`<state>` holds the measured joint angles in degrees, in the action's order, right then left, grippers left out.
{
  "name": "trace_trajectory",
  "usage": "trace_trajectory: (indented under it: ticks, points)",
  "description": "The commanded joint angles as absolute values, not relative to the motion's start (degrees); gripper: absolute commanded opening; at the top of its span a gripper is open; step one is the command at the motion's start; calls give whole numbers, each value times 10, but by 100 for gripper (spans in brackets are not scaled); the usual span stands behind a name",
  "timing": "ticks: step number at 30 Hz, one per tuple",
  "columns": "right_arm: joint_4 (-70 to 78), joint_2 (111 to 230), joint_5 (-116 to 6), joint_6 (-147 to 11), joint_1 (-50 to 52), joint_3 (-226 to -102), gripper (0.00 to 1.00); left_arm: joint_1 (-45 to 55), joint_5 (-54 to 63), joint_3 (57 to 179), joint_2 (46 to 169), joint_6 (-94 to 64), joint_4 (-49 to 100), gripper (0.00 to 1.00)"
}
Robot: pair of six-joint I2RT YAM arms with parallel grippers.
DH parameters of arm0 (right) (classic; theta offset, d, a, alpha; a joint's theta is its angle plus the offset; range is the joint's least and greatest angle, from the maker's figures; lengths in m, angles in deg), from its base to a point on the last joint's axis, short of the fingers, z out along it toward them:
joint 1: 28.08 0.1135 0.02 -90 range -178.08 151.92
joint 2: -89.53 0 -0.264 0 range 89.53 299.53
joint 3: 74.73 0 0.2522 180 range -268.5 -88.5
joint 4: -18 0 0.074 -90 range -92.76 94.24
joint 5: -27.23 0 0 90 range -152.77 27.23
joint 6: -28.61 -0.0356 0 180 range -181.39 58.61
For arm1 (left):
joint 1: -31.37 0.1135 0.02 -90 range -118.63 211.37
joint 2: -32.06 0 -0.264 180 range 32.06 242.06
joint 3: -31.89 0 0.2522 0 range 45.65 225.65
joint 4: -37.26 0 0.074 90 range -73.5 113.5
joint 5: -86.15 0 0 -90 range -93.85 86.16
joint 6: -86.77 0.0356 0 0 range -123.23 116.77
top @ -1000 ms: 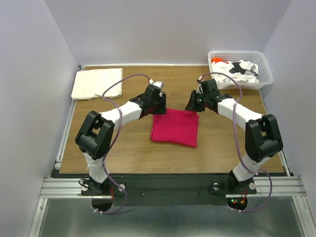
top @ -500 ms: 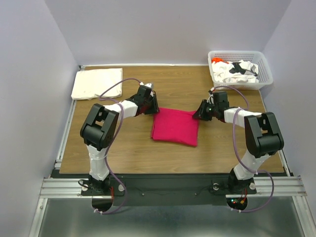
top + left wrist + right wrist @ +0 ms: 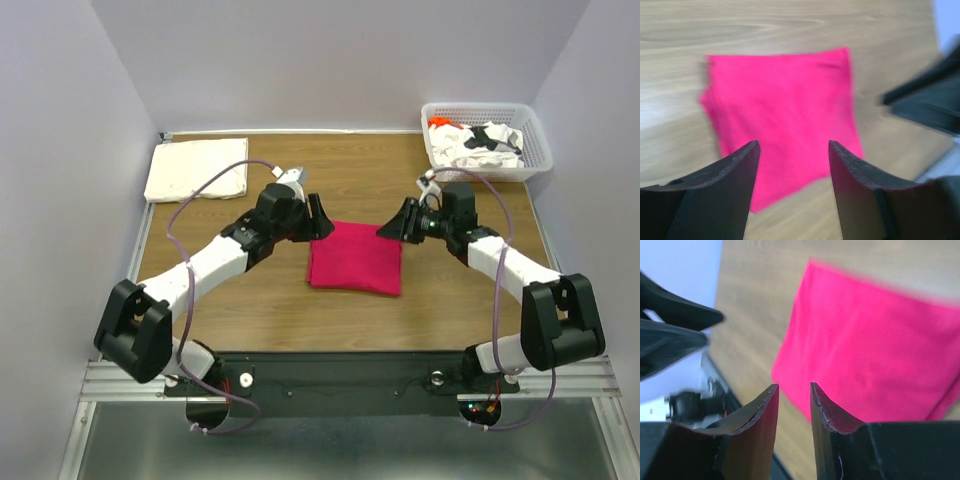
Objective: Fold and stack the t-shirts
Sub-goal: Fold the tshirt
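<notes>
A folded magenta-red t-shirt (image 3: 356, 256) lies flat in the middle of the table; it also shows in the left wrist view (image 3: 785, 115) and the right wrist view (image 3: 875, 355). My left gripper (image 3: 320, 218) hovers just off its far left corner, open and empty (image 3: 794, 147). My right gripper (image 3: 388, 228) hovers off its far right corner, jaws a little apart and empty (image 3: 794, 390). A folded cream-white t-shirt (image 3: 197, 168) lies at the far left corner. White printed and orange t-shirts (image 3: 475, 140) sit crumpled in the basket.
The white lattice basket (image 3: 536, 150) stands at the far right corner. Walls close in the table on three sides. The wooden table (image 3: 270, 310) ends at a metal rail in front.
Both arms have lifted and pulled back from the magenta shirt's far corners. The shirt lies still, folded as before.
</notes>
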<state>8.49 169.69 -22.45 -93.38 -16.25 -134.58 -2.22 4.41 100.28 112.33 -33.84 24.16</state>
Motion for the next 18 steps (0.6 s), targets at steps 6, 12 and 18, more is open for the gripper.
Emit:
trace_trajectory:
  ticks: [6, 12, 18]
  points:
    - [85, 1681, -185, -912, -131, -1205, 33, -92, 73, 871, 1140, -398, 278, 29]
    - [90, 1702, -283, -901, -142, -1146, 21, -92, 51, 852, 1206, -393, 292, 14]
    - [86, 1667, -246, -914, -158, -1153, 18, -91, 52, 820, 1181, -409, 287, 15]
